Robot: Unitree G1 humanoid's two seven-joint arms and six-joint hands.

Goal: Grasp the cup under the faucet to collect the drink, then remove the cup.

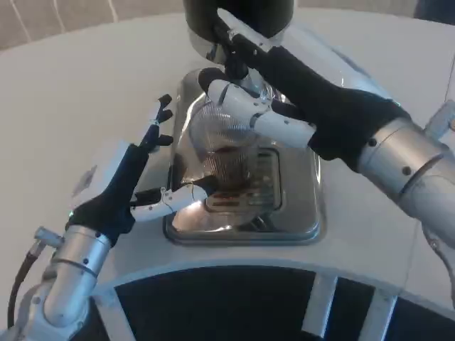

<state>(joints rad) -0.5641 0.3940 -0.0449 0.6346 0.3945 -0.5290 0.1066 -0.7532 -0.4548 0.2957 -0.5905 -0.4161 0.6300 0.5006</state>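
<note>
Cup: a clear ribbed cup (226, 145) stands upright on the drip tray, below the dispenser's dark body, with a little dark drink visible low inside it
Right hand: the right hand (245, 106) reaches in from the tray's right side and lies over the top and upper right of the cup; its fingers (281, 126) are spread open, so it does not grasp the cup
Right arm: the black wrist and silver forearm (405, 160) run away from the tray toward the right edge
Left hand: the left hand (138, 177) sits just beside the tray's left rim, released and holding nothing, its dark-tipped fingers (162, 117) spread toward the tray's far left corner
Left thumb: one white finger (174, 197) stretches over the tray's left rim toward the foot of the cup; whether it touches the cup cannot be told
Drip tray: the shiny steel drip tray (298, 220) has a slotted grille (264, 181) in its middle, partly covered by the cup
Dispenser: the dark round dispenser (238, 18) rises at the tray's far end, directly above the cup
Table: the white table (78, 85) carries the tray and spreads out on all sides of it
</note>
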